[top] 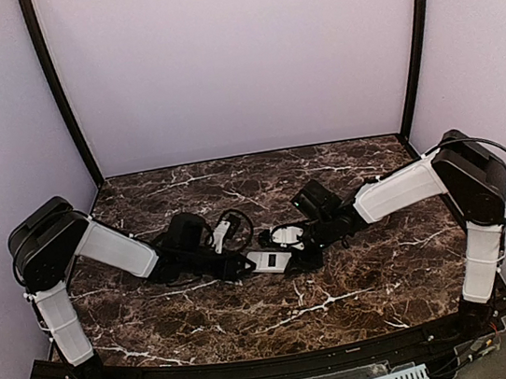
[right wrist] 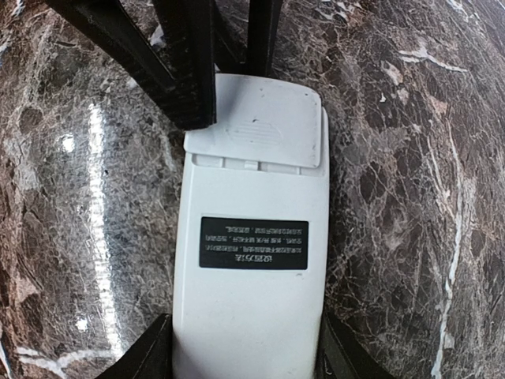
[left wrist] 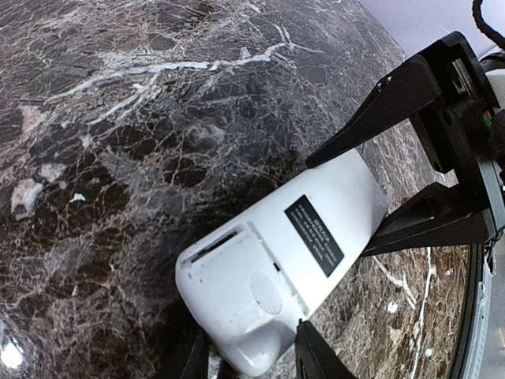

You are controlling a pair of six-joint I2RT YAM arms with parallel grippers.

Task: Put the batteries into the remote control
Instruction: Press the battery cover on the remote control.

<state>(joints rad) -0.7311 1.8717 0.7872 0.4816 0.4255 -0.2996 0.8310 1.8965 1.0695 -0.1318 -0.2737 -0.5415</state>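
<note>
From above, the remote control (top: 270, 261) was only a small white patch near the middle of the tabletop (top: 361, 287), bridged by both arms. The wrist views showed its plain white back facing up, with a dark label (right wrist: 253, 243). The left end effector (left wrist: 252, 359) clamped the end with the battery cover (right wrist: 256, 118), and the right end effector (right wrist: 245, 355) clamped the opposite end. The cover looked perhaps slightly ajar.

Dark brown white-veined marble tabletop (top: 363, 301), enclosed left, right and far by plain pale lilac wall panels (top: 235, 60); slim black posts (top: 60, 94) at far corners.
</note>
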